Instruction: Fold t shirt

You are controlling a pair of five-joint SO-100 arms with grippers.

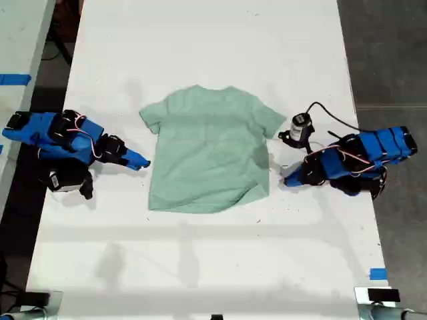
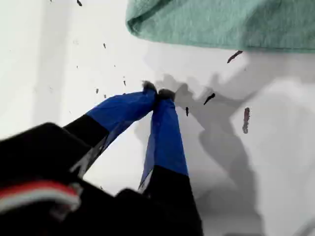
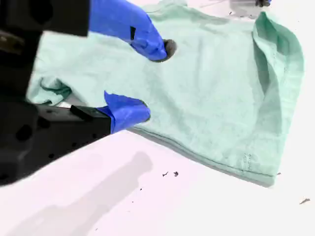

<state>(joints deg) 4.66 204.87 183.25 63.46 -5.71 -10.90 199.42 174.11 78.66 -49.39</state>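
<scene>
The shirt [image 1: 208, 150] lies flat on the table [image 1: 200, 47], unfolded. My first gripper [image 2: 157, 92] is pinched empty; my second gripper [image 3: 156, 81] gapes at its edge.

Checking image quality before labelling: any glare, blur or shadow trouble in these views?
Exterior view: sharp, white table bright but not blown out, soft arm shadows. First wrist view: table overexposed, camera housing blurred in the foreground, hard shadow beside my first gripper. Second wrist view: shirt in focus, table washed out, housing near my second gripper blurred.
</scene>
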